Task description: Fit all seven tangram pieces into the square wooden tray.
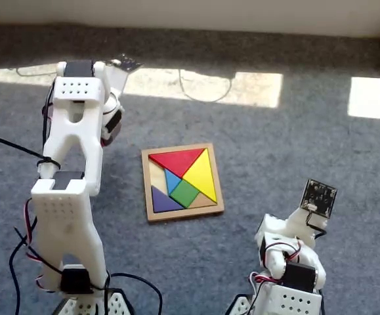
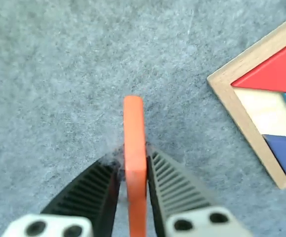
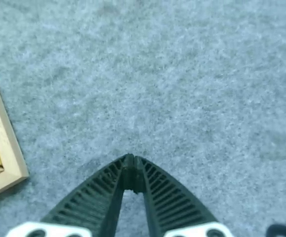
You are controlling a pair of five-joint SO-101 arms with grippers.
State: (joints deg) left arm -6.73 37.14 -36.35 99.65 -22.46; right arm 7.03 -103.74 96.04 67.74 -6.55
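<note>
— Since every hold in this log needs a reason: starting far left, what have the left jaws got, and why that way?

— My left gripper is clamped on the orange piece. The piece stands on edge, with a ribbed pad on each flat face. It hangs over grey carpet, apart from the tray and on its left side as the high view lays things out. My reading: a thin tile on carpet offers no other purchase, so the faces get pinched.

— And the tray?

— The square wooden tray lies mid frame in the high view, between left arm and right arm. Inside, left to right:
- purple triangle, lower left
- blue piece
- red triangle, across the top
- green piece
- yellow triangle, on the right

A pale patch against the left rim looks like bare floor, and I judge it the slot for the orange piece. The pale sliver at lower right could be a piece or bare wood; I cannot tell.

— Consequence for the next move?

— The piece must be tipped flat and turned to match the gap. Set down on edge, it would likely catch the rim.

— Right side?

— My right gripper is closed on nothing, tips touching, over carpet beside the tray's corner. That arm sits folded at the lower right of the high view. I judge it parked clear so the left arm has the approach.
</note>
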